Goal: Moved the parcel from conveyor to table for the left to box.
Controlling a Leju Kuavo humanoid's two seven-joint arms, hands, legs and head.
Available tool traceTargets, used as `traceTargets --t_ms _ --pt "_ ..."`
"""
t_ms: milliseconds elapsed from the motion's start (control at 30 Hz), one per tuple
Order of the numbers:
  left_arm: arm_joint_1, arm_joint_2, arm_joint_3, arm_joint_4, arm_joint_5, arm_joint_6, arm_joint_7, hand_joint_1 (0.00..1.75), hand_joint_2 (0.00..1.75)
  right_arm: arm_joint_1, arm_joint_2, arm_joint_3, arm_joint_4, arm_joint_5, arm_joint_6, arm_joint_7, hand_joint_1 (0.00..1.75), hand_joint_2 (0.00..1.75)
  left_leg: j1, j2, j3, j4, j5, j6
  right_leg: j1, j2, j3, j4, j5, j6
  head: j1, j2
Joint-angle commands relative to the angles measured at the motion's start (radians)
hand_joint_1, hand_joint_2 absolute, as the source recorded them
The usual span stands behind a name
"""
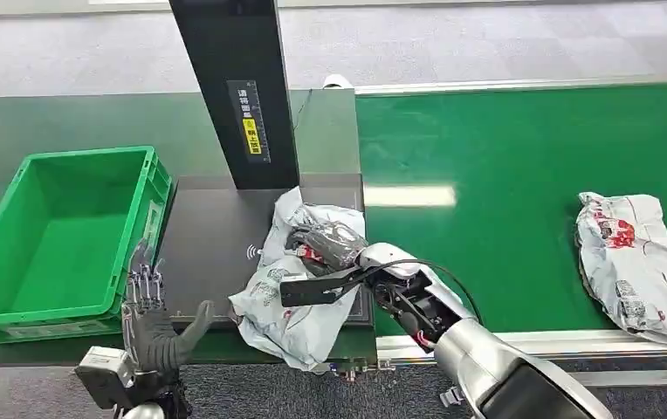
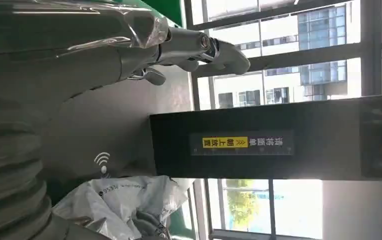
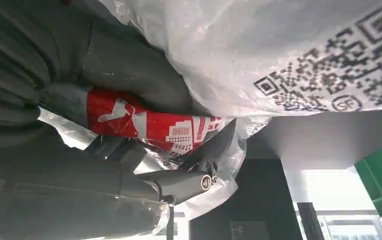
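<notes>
A crumpled grey-white parcel (image 1: 291, 292) with red print lies on the dark scanner plate (image 1: 208, 244) of the table. My right hand (image 1: 326, 244) grips it from the conveyor side; up close its fingers (image 3: 179, 182) dig into the plastic bag (image 3: 259, 55) around the red label. My left hand (image 1: 151, 319) hovers open near the table's front edge, left of the parcel and beside the green box (image 1: 59, 236); its fingers (image 2: 199, 47) are spread with nothing in them. The same parcel (image 2: 124, 200) and plate appear past that hand.
A second grey parcel (image 1: 636, 262) lies on the green conveyor belt (image 1: 505, 175) at the far right. A black scanner post (image 1: 234, 87) rises behind the plate. The green box is empty inside.
</notes>
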Motion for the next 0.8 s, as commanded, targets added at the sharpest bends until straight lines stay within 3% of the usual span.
traceTargets --t_ms 33,67,133,333,400,433,467,500,533,800 --pt "-0.017 -0.009 -0.008 0.074 -0.005 0.003 -0.001 0.00 1.75 -0.018 -0.017 0.017 0.043 0.000 -0.080 0.012 1.75 1.75 0.000 -0.002 0.002 -0.001 0.000 0.002 0.000 -0.002 0.002 -0.001 0.000 -0.003 0.000 0.000" --pt "-0.013 -0.009 -0.006 0.069 -0.005 0.006 -0.003 0.00 1.75 -0.015 -0.018 0.001 0.028 -0.007 -0.130 0.009 1.68 1.75 0.000 -0.003 0.002 -0.001 0.000 0.003 0.001 -0.003 0.003 -0.002 0.000 -0.004 0.000 0.000" --pt "-0.007 -0.013 0.001 0.058 -0.005 0.008 -0.005 0.00 1.75 0.001 -0.021 -0.052 -0.015 -0.040 -0.212 -0.037 1.75 1.75 0.000 -0.002 0.002 -0.001 0.000 0.003 0.001 -0.003 0.002 -0.002 0.000 -0.004 0.000 0.000" --pt "-0.006 -0.014 0.001 0.057 -0.005 0.008 -0.005 0.00 1.75 0.000 -0.023 -0.062 -0.025 -0.046 -0.223 -0.044 1.75 1.75 0.000 -0.001 0.001 -0.001 0.000 0.002 0.000 -0.002 0.001 -0.001 0.000 -0.002 0.000 0.000" --pt "-0.009 -0.015 0.000 0.061 -0.007 0.008 -0.007 0.00 1.75 0.029 -0.026 -0.112 -0.074 -0.084 -0.276 -0.100 1.75 1.75 0.000 -0.002 0.001 -0.001 0.000 0.003 0.001 -0.002 0.002 -0.001 0.000 -0.003 0.000 0.000" --pt "-0.011 -0.015 -0.002 0.064 -0.008 0.007 -0.009 0.00 1.75 0.044 -0.027 -0.140 -0.101 -0.108 -0.303 -0.129 1.55 1.75 0.000 -0.002 0.002 -0.001 0.000 0.003 0.001 -0.002 0.003 -0.002 0.000 -0.004 0.000 0.000" --pt "-0.015 -0.014 -0.006 0.070 -0.010 0.006 -0.009 0.00 1.75 0.056 -0.028 -0.163 -0.125 -0.132 -0.314 -0.153 1.52 1.75 0.000 -0.002 0.001 -0.001 0.000 0.003 0.001 -0.003 0.002 -0.002 0.000 -0.003 0.000 0.000" --pt "-0.022 -0.014 -0.012 0.079 -0.011 0.004 -0.010 0.00 1.75 0.074 -0.030 -0.194 -0.154 -0.166 -0.323 -0.181 1.01 1.75 0.000 -0.002 0.000 -0.001 0.000 0.002 0.000 -0.002 0.001 -0.001 0.000 -0.002 0.000 0.000" --pt "-0.028 -0.012 -0.017 0.087 -0.011 0.004 -0.014 0.00 1.75 0.084 -0.035 -0.206 -0.173 -0.179 -0.315 -0.191 0.03 1.75 0.000 -0.002 0.001 -0.001 0.000 0.003 0.001 -0.003 0.002 -0.001 0.000 -0.003 0.000 0.000" --pt "-0.027 -0.005 -0.039 0.090 -0.010 0.004 -0.018 0.00 1.75 0.132 -0.045 -0.239 -0.214 -0.196 -0.364 -0.245 0.00 1.75 0.000 -0.003 0.002 -0.002 0.000 0.003 0.001 -0.003 0.003 -0.002 0.000 -0.004 0.000 0.000"
